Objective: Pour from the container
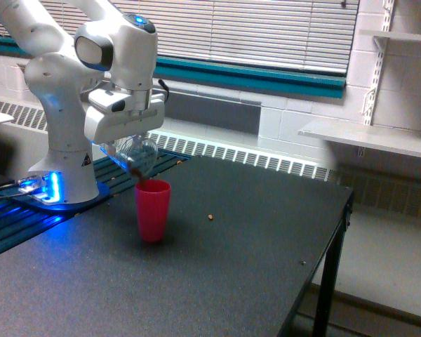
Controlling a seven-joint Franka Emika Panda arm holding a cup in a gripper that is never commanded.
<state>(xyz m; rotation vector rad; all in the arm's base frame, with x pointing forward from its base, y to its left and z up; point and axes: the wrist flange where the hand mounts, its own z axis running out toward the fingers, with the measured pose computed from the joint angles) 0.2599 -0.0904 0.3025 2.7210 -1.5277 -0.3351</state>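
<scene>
One claw (131,146) gripping one tilted container (137,156) above one red cup (153,210); one stray granule (210,217).

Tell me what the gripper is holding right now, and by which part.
The gripper holds a small clear rounded cup, tipped over the red plastic cup; the exact grip spot is hidden.

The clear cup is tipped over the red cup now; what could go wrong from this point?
1. More spill: one brown bit already lies on the table, to the exterior view's right of the red cup, so further grains may miss its narrow mouth.
2. Knocking: the clear cup in the hand hangs close above the red cup's rim; a lower or sideways move could tip the light red cup over.
</scene>
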